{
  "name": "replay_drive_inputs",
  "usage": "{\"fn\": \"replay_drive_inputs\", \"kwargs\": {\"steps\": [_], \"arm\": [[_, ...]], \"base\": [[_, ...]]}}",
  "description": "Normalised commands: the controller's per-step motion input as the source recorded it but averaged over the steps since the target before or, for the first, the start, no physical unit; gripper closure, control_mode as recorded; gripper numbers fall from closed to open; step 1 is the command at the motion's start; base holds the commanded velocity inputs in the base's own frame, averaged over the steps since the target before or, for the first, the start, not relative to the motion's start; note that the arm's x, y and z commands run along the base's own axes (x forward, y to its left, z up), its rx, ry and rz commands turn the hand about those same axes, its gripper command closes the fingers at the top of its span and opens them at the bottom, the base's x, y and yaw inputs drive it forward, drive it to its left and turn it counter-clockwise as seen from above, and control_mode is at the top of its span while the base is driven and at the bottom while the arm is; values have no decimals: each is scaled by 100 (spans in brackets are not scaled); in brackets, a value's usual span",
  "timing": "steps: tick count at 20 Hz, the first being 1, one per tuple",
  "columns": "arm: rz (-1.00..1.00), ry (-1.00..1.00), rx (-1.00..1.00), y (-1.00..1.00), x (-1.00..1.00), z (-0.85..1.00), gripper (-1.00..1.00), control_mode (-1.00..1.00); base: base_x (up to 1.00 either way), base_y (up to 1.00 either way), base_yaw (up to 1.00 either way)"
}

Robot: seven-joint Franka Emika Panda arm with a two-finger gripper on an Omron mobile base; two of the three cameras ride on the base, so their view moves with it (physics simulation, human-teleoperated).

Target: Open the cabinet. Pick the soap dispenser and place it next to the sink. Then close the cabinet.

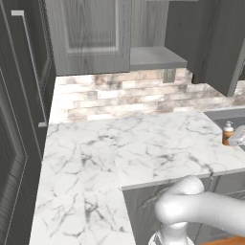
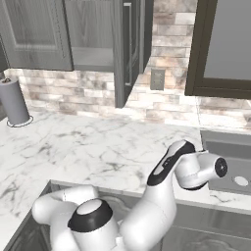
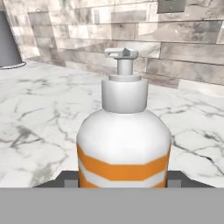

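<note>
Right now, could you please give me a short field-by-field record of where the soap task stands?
cabinet: door open, grey shelf bare
soap dispenser: upright, off the shelf, between the finger tips
gripper: shut on the dispenser
sink: at the right, beside the marble countertop
paper roll: standing on the countertop, far left
remaining: release bottle, close cabinet

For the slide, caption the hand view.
Orange-and-white striped soap dispenser with white pump top upright between the end effector fingertips, above white marble-veined countertop.
</note>
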Motion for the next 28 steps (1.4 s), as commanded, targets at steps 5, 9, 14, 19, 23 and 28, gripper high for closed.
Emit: {"fn": "replay_drive_inputs", "kwargs": {"steps": [5, 9, 14, 19, 23, 28], "arm": [[0, 0, 8, -27, 12, -28, 100, -100], [0, 0, 11, -14, 7, -17, 100, -100], [0, 0, 6, -16, 14, -27, 100, -100], [0, 4, 2, -4, 3, -37, 100, -100], [0, 7, 0, 0, 0, -29, 100, -100], [0, 0, -2, 0, 3, -7, 100, -100]], "base": [[0, 0, 0], [0, 0, 0], [0, 0, 0], [0, 0, 0], [0, 0, 0], [0, 0, 0]]}}
